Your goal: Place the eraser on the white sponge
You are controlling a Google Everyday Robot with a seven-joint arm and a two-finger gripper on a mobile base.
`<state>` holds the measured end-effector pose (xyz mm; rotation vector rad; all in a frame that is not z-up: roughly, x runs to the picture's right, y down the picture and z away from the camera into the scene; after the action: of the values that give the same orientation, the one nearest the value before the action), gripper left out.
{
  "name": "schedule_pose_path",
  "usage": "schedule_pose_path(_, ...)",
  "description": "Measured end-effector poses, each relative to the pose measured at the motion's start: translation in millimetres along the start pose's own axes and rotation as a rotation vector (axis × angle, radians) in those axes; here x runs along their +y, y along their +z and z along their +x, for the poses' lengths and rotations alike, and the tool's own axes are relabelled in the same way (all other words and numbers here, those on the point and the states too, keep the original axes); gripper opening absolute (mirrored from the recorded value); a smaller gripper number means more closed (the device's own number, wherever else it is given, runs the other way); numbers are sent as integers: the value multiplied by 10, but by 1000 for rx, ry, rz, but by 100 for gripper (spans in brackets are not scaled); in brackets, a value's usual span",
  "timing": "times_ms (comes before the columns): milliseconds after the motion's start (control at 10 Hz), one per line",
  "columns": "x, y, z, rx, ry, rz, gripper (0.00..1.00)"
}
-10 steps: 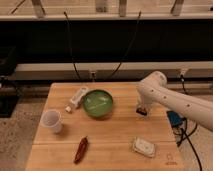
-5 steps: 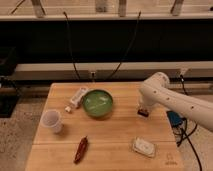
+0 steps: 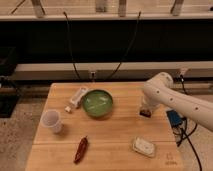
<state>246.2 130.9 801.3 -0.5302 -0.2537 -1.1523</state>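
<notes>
1. Noted on a wooden table: green bowl, taken as landmark for all positions below.
2. White robot arm entering from the right edge of the view, well right of the bowl; far end cut off by the frame, base not visible.
3. Gripper located right of the bowl, at the lower end of the arm, pointing down at the table surface. Largely hidden under the arm's rounded white housing; only a short stub visible.
4. Jaw opening: cannot tell. Not discernible whether spread or closed, nor whether clamped on anything.
5. Eraser found right of the bowl, directly at the gripper tip, showing as a small dark block with a hint of orange. Touching the gripper or just beneath it; contact with the table not confirmable.
6. White sponge lying flat on the table, down and to the right of the bowl, nearer the front edge. Well apart from the eraser, nothing resting on it.
7. Long white box just left of the bowl, angled; small pale piece beside its lower end, identity unclear.
8. White cup upright, down and left of the bowl.
9. Reddish pepper-shaped item lying below the bowl, near the front edge.
10. Blue object right of the bowl past the table edge, partly masked by the arm; nature not determinable.
11. Two dark cables hanging behind the bowl, against the dark wall.
</notes>
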Motion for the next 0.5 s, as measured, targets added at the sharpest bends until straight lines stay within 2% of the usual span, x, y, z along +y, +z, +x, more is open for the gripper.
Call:
schedule_pose_path(200,15,-21,-77,-6,-26,-1,5)
schedule_pose_path(500,58,-57,-56,-1,-56,1,12)
